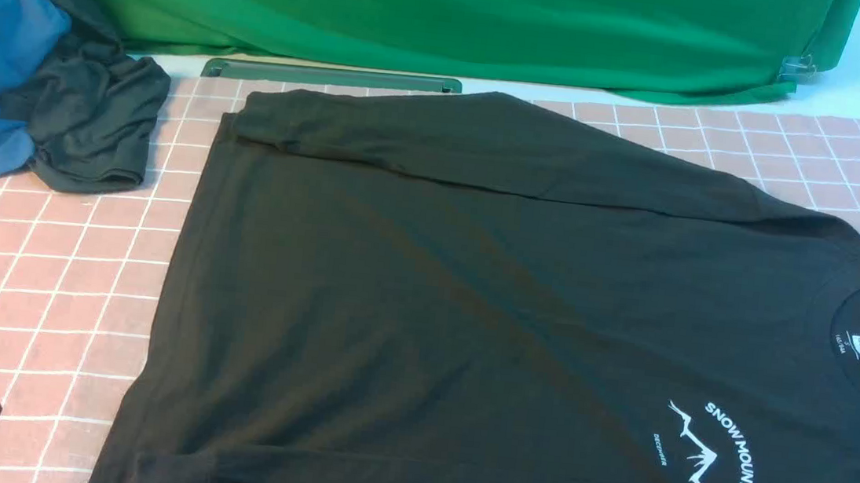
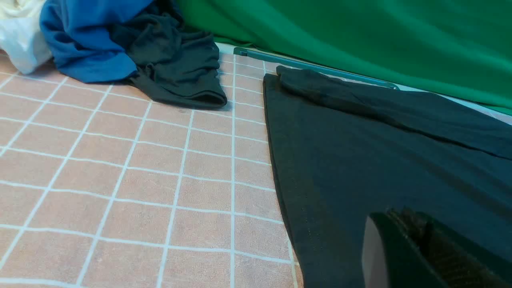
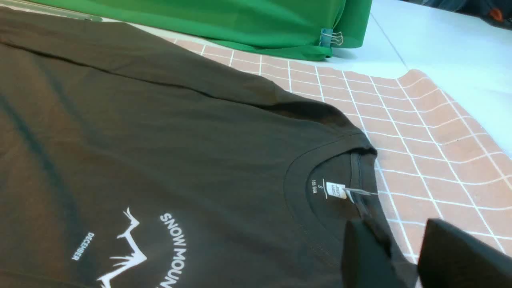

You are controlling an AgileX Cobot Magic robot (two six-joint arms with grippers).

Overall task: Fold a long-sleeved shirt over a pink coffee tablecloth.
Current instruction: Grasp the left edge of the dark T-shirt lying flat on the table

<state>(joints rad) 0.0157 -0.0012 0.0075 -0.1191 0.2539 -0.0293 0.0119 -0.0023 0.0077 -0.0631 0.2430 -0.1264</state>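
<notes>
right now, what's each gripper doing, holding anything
left gripper: closed, nothing seen in it.
right gripper: part open, jaws apart in the air away from the collar of the long-sleeved shirt, not holding it.

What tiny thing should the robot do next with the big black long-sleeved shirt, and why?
Probably lower the right gripper and pinch the ribbed collar edge. The black long-sleeved shirt lies flat on the pink white-gridded tablecloth with its far sleeve already folded in, and that gripper's jaws stand apart high above the table, away from the collar.
</notes>
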